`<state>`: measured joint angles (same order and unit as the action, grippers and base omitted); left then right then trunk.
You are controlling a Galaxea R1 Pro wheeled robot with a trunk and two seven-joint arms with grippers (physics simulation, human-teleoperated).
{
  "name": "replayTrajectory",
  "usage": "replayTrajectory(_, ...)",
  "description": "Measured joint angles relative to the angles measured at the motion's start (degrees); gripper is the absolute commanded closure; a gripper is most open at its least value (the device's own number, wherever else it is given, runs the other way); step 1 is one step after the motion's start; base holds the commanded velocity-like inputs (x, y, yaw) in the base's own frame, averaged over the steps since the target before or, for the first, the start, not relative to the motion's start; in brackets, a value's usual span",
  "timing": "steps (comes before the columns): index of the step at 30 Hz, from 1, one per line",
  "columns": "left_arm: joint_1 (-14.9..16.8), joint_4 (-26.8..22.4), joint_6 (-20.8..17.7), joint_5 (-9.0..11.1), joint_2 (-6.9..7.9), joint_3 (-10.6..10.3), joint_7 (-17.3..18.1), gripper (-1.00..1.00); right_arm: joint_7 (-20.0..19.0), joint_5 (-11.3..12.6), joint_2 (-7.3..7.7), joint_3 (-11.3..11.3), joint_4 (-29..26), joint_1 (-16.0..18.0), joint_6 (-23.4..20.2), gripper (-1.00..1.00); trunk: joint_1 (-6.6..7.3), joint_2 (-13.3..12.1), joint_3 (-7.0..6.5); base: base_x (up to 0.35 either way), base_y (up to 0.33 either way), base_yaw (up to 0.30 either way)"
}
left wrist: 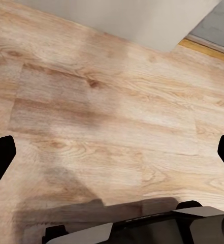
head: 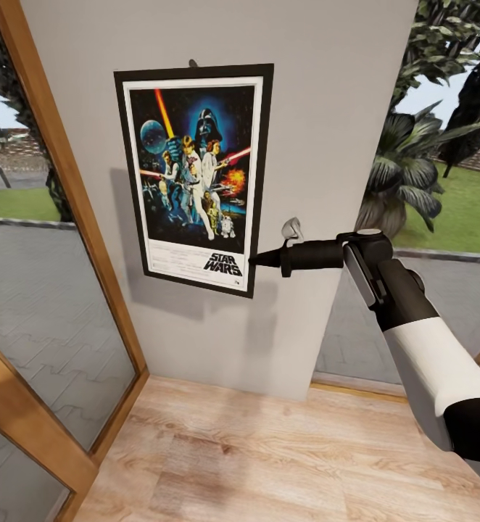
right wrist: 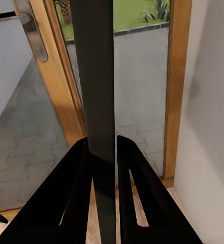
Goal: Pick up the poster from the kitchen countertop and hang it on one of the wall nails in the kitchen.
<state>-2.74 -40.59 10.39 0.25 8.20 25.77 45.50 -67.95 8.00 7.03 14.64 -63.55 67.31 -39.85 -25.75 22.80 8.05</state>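
Grey wall (head: 327, 130): poster (head: 194, 177) held in front of it, right gripper (head: 257, 259) pinching its edge (jaws closed)

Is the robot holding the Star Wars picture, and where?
Yes. The right tool pinches the poster at its lower right edge, by the black frame. The left tool holds nothing.

Nail (head: 193, 63) mostly hidden behind poster (head: 194, 177) top edge. Right wrist view: poster (right wrist: 97, 101) edge-on, face unreadable, cut off top and bottom. Left gripper (left wrist: 112, 157) fingers cropped at both sides. Poster small print illegible.
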Motion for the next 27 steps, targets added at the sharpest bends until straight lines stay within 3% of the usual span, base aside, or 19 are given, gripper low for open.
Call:
replayTrajectory(8,0.00,-0.06,0.05,0.00,0.00,0.00,0.00,-1.00,0.22,-0.05,-0.04,0.00,0.16,1.61,-0.30,1.00,0.00,0.00,0.00,0.000,0.000,0.000)
replayTrajectory(17,0.00,-0.02,0.06,0.00,0.01,0.00,0.00,-1.00,0.26,-0.07,-0.08,0.07,2.95,6.42,-1.61,1.00,0.00,0.00,0.00,0.000,0.000,0.000)
replayTrajectory(27,0.00,-0.01,0.07,0.00,-0.01,0.00,0.00,-1.00,0.26,-0.07,-1.03,0.07,5.27,7.54,-1.61,1.00,0.00,0.00,0.00,0.000,0.000,0.000)
